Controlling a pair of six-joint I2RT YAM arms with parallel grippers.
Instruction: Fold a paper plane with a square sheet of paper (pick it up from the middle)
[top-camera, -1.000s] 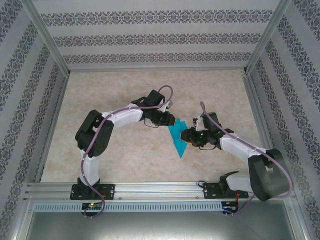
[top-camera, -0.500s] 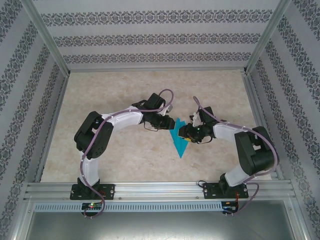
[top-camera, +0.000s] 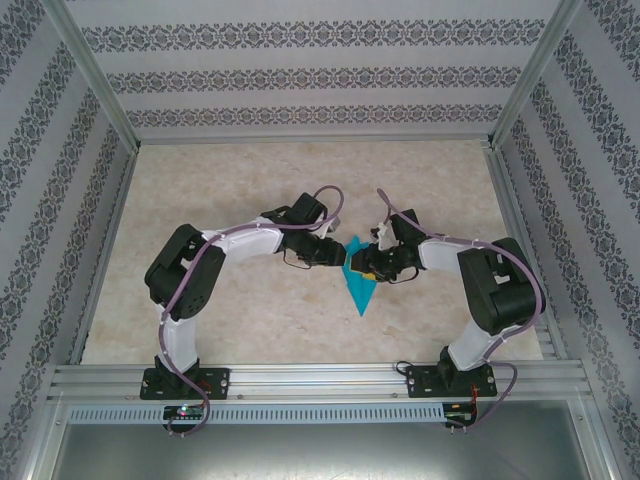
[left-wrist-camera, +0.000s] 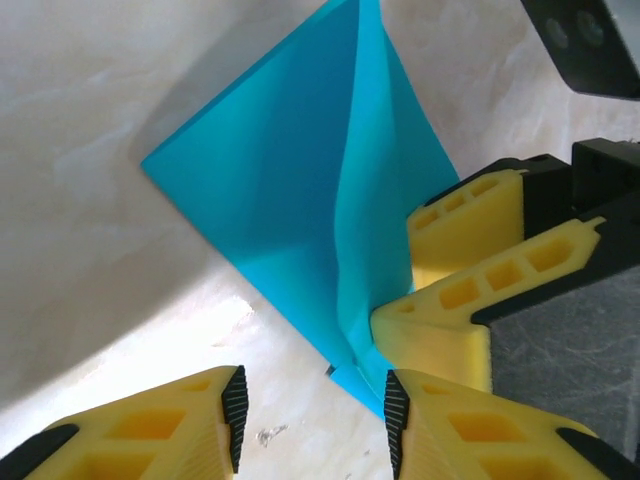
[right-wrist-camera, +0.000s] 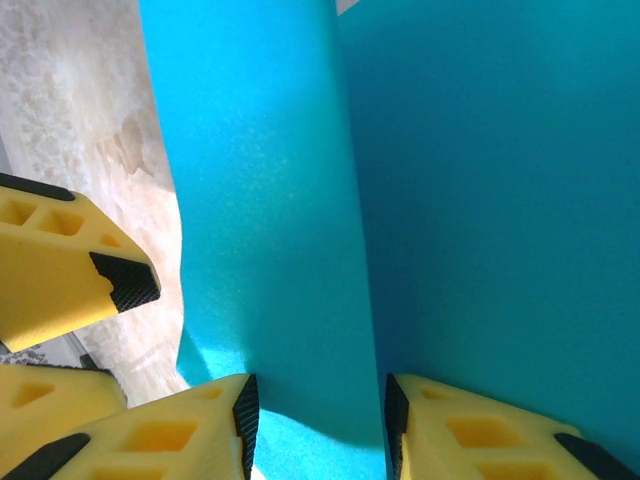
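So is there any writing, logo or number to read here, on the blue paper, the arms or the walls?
None can be read.
The blue paper is plain.
The arms show no label.
The walls carry only a repeating flower pattern.

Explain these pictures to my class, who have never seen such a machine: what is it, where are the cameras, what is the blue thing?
These are two robot arms bolted at the near edge of a marbled table, each ending in a gripper with two yellow fingers. One picture looks down from above; the other two come from a camera on each wrist, showing that arm's own fingers. On the table lies turquoise paper, folded to a long point, partway to a paper plane. The left gripper and right gripper meet at its wide end, jaws apart. A raised flap stands between the right one's fingers, not visibly clamped.
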